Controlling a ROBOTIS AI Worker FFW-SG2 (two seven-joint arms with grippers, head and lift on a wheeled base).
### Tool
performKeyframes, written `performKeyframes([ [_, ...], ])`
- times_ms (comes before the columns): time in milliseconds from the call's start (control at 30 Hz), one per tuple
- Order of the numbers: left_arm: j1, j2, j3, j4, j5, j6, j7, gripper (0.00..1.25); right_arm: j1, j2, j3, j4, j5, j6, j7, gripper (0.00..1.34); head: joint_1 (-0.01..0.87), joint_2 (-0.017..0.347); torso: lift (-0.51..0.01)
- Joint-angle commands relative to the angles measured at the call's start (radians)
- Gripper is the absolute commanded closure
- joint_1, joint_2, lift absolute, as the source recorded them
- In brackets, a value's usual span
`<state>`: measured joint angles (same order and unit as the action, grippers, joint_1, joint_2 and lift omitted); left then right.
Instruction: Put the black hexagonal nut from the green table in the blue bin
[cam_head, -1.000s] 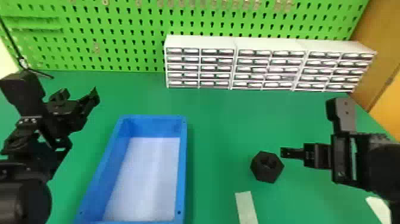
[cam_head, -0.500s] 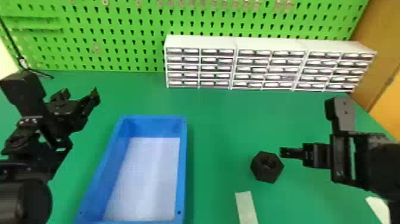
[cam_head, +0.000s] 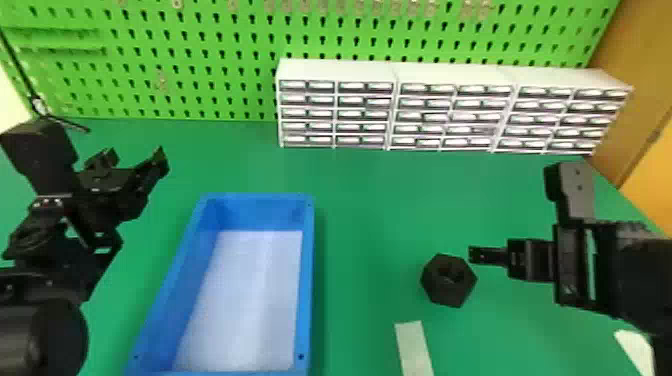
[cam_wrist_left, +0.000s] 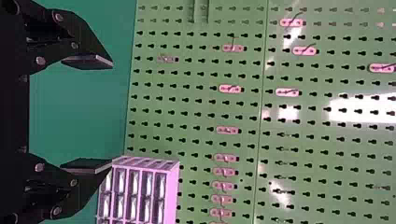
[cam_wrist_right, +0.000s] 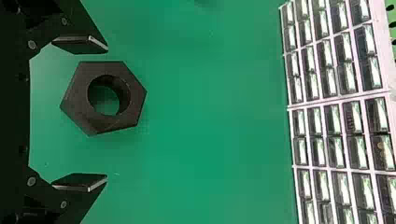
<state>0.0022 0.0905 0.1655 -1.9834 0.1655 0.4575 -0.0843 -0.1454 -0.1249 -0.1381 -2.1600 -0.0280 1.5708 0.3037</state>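
In the head view the black hexagonal nut (cam_head: 448, 280) lies flat on the green table (cam_head: 380, 225), right of the blue bin (cam_head: 309, 280). My right gripper (cam_head: 472, 255) is at the nut's right; in the right wrist view that gripper (cam_wrist_right: 107, 114) stands open, and the nut (cam_wrist_right: 133, 93) shows between its spread fingers, nearer one of them and not gripped. Over the table's left side, my left gripper (cam_head: 135, 157) is parked, left of the bin; in the left wrist view the same gripper (cam_wrist_left: 112, 115) is open with nothing between its fingers.
White drawer cabinets (cam_head: 400, 107) line the table's back edge before a green pegboard (cam_head: 200, 50). A pale strip (cam_head: 414, 350) lies in front of the nut, and another white piece (cam_head: 635, 350) is at the right front, by the right arm.
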Motion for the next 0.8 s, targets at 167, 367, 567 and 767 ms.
performKeyframes([
  [167,-0.002,0.0,-0.003,0.003,0.0,0.001,0.0,0.5,-0.019,-0.01,0.023,0.04,-0.004,0.001,0.0,0.3,0.692,0.008,-0.097],
  [367,-0.004,0.0,-0.004,0.006,-0.001,0.001,0.0,0.5,-0.036,-0.012,0.041,0.083,-0.006,0.001,0.0,0.3,0.692,0.008,-0.097],
  [567,-0.005,0.0,-0.007,0.008,0.0,0.0,0.0,0.5,-0.057,-0.012,0.064,0.135,-0.009,0.001,0.0,0.3,0.692,0.008,-0.097],
  [767,-0.008,0.0,-0.009,0.009,0.0,0.001,0.0,0.5,-0.083,-0.013,0.092,0.192,-0.013,0.001,0.0,0.3,0.692,0.008,-0.097],
])
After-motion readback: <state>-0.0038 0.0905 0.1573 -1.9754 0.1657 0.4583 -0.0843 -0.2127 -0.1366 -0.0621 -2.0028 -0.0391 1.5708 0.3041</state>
